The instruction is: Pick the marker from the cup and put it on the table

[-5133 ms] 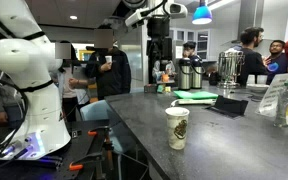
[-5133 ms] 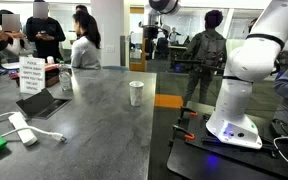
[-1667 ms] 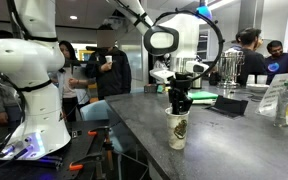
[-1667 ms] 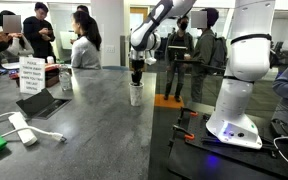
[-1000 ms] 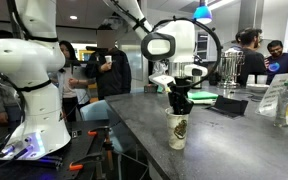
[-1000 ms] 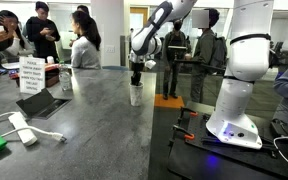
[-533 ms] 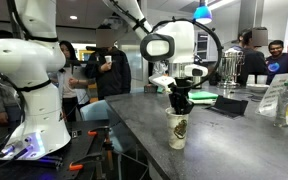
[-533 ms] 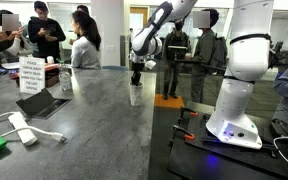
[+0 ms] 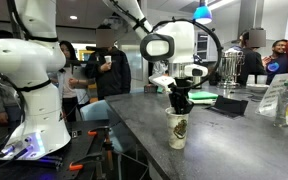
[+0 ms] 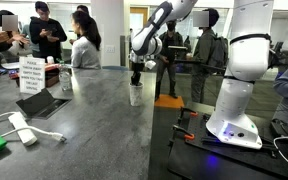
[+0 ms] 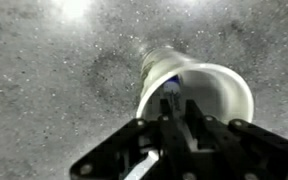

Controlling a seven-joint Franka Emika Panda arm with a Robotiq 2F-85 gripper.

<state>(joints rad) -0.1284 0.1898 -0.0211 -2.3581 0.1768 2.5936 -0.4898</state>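
1. Cup (image 9: 177, 130): stands upright on the table (image 9: 234, 145), near the long edge facing the robot base and well clear of the corners.
2. Contents: in the wrist view, a small dark-and-blue tip, taken to be the marker (image 11: 169, 98), sits inside the cup's mouth. It is blurred, and nothing else can be made out in there.
3. Gripper (image 9: 179, 107): points straight down, its tips at the cup's rim. In the wrist view the fingers (image 11: 195, 118) stand close together over the opening. Cannot tell whether they are clenched on the marker or merely beside it.
4. Cup appearance: white paper with a rolled rim and a dark emblem on its side.
5. Emblem: seen in an exterior view only; in another the cup (image 10: 135, 94) presents a plain white side.
6. Interior: shown by the wrist view alone; both exterior views see only the outer wall.
7. Further along the table, in an exterior view: two steel urns (image 9: 190, 73) towards the far end. In another, a printed sign (image 10: 30, 74) and a white adapter (image 10: 22, 128) are well apart from the cup.
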